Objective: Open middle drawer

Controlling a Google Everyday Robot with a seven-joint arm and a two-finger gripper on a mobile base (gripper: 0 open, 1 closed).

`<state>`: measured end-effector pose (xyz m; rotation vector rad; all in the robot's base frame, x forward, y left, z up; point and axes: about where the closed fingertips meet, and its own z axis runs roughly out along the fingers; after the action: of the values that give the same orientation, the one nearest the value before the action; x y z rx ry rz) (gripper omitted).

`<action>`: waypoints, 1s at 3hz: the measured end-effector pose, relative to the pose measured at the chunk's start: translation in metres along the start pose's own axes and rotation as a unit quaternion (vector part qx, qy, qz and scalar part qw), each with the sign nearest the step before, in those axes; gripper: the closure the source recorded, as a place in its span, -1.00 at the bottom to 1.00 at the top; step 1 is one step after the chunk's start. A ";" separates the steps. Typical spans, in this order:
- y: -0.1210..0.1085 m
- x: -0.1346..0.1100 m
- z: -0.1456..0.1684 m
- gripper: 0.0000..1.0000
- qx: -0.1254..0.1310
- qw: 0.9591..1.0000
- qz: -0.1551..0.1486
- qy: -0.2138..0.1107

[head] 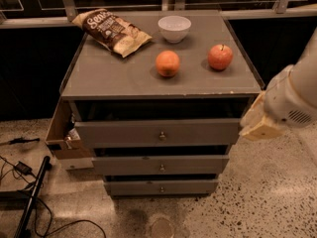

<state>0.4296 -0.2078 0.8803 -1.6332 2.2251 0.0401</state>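
The grey cabinet [99, 76] has three drawer fronts stacked below its top. The middle drawer [129, 165] is the second one, with a small round metal knob [162, 167] at its centre; dark gaps show above and below its front. The taller top drawer [119, 133] sits above it and the narrowest bottom drawer [133, 187] below. My gripper [257, 125], cream-coloured on a white arm, hangs at the right, beside the cabinet's right front corner at the height of the top drawer. It touches no drawer.
On the cabinet top lie a chip bag [111, 31], a white bowl [174, 28], an orange [168, 63] and an apple [220, 57]. A cardboard box [62, 138] stands at the cabinet's left side. Cables and a black pole [29, 197] lie on the floor at the left.
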 end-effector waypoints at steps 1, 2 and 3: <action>0.025 0.017 0.081 0.77 -0.035 0.998 0.026 -0.042; 0.023 0.019 0.104 1.00 -0.026 0.997 0.036 -0.055; 0.033 0.026 0.121 1.00 -0.024 0.998 0.030 -0.054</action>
<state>0.4271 -0.1913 0.7537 -1.5501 2.2057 0.1940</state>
